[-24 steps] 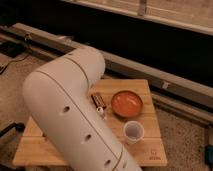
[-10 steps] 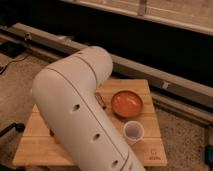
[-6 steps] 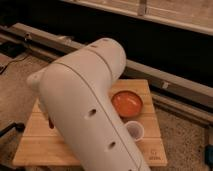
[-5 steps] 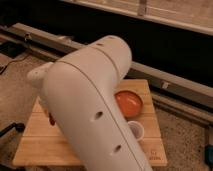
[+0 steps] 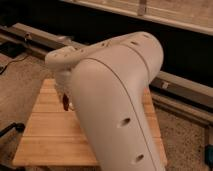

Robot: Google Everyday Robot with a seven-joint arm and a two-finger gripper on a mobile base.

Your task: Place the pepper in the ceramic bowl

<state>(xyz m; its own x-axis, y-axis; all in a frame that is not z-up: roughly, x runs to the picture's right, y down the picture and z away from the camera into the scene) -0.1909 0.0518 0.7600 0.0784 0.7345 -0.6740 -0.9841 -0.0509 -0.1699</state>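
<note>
Pepper (image 5: 65, 104) sits pinched in the closed tool (image 5: 67, 100) under the bent white arm (image 5: 115, 95), over the wooden board (image 5: 45, 135).

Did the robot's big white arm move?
Yes. The arm swung right, now covering the board's right side. Its gripper hangs over the board's far left part, jaws shut on the pepper.

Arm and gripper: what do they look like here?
The arm is a bulky, rounded, cream-white shell with small round holes along its links; no cables or markings show. The gripper, at its far end at picture left above the board, is the same pale colour and mostly hidden.
</note>
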